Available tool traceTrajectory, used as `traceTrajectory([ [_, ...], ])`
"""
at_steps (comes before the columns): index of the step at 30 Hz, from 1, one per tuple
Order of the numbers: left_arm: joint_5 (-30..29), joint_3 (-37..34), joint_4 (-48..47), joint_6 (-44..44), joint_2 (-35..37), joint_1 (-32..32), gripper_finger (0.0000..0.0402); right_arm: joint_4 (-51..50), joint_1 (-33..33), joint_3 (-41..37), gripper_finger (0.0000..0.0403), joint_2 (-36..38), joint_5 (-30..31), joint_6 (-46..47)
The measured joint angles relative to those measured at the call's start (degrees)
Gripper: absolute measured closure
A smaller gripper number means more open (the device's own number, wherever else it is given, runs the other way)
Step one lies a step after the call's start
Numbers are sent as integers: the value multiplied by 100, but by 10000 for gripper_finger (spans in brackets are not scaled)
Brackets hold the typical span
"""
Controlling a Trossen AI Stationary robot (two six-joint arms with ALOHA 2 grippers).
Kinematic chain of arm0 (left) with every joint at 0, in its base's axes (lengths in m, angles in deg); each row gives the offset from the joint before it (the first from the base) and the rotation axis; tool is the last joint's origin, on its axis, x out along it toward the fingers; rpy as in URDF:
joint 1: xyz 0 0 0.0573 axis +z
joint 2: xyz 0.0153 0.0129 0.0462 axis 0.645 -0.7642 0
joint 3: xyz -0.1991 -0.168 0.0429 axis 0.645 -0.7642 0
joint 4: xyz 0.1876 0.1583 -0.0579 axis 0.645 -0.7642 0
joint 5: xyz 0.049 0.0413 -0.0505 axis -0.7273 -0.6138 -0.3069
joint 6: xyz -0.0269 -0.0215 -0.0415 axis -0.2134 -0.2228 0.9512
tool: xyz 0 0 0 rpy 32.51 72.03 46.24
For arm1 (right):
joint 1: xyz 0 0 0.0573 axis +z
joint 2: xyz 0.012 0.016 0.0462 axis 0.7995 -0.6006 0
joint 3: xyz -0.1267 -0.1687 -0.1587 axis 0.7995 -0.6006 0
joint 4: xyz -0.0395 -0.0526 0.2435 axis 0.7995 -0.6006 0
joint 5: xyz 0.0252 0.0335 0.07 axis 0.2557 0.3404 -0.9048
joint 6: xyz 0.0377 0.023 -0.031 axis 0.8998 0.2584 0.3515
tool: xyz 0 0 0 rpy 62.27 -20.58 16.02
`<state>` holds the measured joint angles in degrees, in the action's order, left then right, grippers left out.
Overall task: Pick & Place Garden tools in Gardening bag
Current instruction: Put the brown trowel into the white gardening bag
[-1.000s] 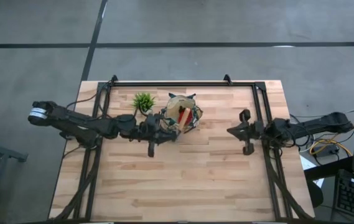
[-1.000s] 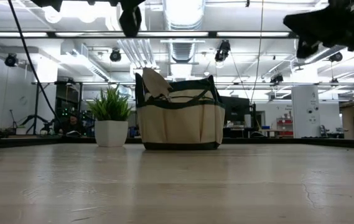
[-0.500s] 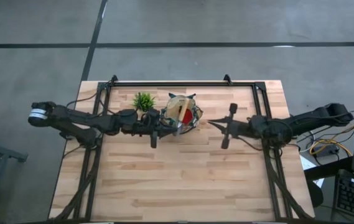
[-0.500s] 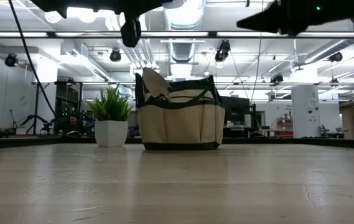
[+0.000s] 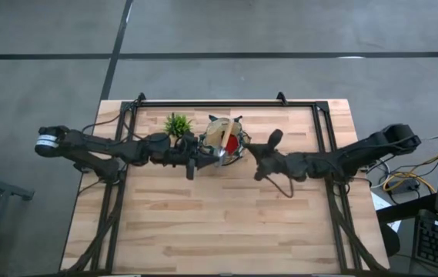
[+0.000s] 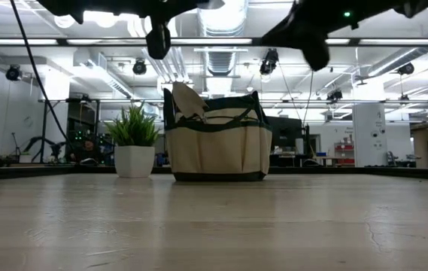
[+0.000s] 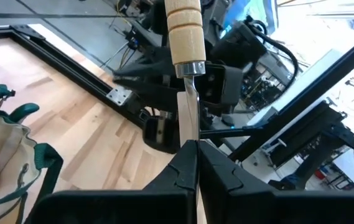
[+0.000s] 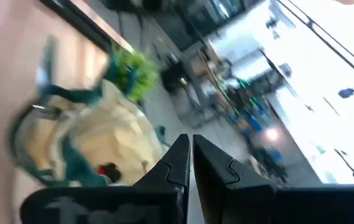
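The left jaws (image 7: 192, 163) are clamping the metal blade of a wooden-handled trowel (image 7: 183, 37) just beside the tan, dark-trimmed gardening bag (image 5: 227, 141). The right jaws (image 8: 191, 163) are pressing together, empty, on the bag's other side. A green potted plant (image 5: 177, 124) is sitting just beside the bag on the table (image 5: 226, 215).

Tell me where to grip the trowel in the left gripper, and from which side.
Take the wooden handle. The left gripper is shut on the trowel at its metal blade, so the handle, the neck and part of the blade stick out past its fingertips. Round and ribbed, it probably suits a pinch across its width, from the side away from the left gripper. The right gripper, shut, is near the gardening bag.
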<state>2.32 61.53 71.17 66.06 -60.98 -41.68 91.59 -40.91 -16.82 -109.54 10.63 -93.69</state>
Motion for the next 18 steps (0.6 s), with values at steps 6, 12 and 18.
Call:
traceTrajectory([
  [6, 4, 0, 3, 70, 0, 71, 397, -131, 157, 484, 390, -603, 421, -818],
  [12, 378, -2, 84, 546, 9, 124, 394, 284, 632, 827, 390, -1175, 1020, -1971],
  [18, 479, -2, 115, 584, 9, 127, 396, 402, 1086, 1226, 390, -1569, 1215, -2700],
])
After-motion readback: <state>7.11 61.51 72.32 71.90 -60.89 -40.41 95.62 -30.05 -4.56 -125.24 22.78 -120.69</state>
